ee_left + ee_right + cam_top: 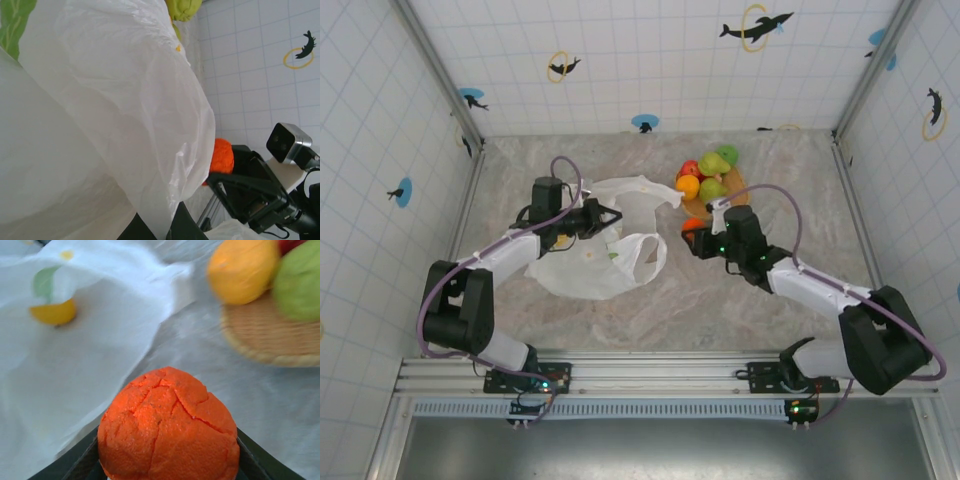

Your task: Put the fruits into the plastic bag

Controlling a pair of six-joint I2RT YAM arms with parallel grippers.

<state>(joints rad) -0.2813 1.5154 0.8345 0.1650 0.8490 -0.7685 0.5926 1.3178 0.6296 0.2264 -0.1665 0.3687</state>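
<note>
White plastic bag point(595, 255) lying spread, left of the tray point(740, 187) of fruits point(710, 172).
Jaws of the left gripper point(611, 215) are closed, pinching the bag's upper edge; those of the right gripper point(691, 240) are clamped on an orange point(167, 430) between bag and tray.

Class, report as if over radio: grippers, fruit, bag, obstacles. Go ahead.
Left gripper shut on crinkly white plastic bag. Right gripper shut on rough orange toy fruit, beside bag. Other fruits on woven tan tray. Nothing between orange and bag.

Orange point(691, 225) is between plastic bag point(600, 255) and tray point(741, 184).
</note>
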